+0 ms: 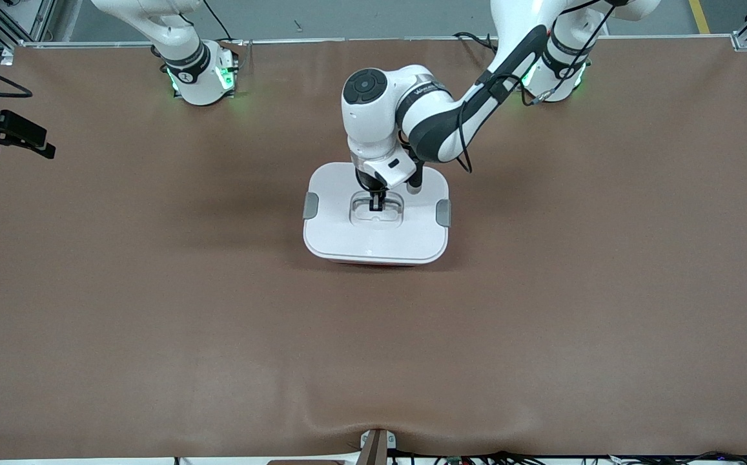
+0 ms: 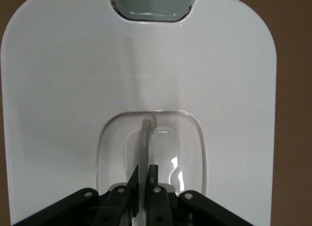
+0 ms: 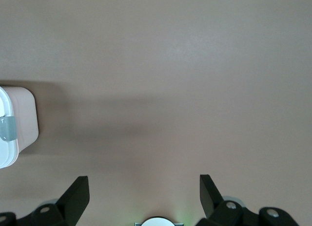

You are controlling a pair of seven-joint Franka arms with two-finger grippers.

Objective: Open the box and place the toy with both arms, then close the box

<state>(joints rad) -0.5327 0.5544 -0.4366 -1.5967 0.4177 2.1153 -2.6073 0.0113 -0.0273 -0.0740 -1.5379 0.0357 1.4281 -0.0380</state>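
Box (image 1: 376,219) lidded, left hand (image 1: 376,205) pinching its handle (image 2: 145,143)

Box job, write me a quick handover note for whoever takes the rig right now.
Left gripper: shut on the clear handle in the lid's centre recess.
Right gripper: open, holding nothing, waiting over bare table toward the right arm's end.
Box: mid-table, lid on, grey clips at both ends.
Toy: not visible in any view.
Done or left: cannot tell whether the toy is inside; check before lifting or releasing the lid.

Brown table (image 1: 153,323) bears the box (image 1: 376,242) (lidded).
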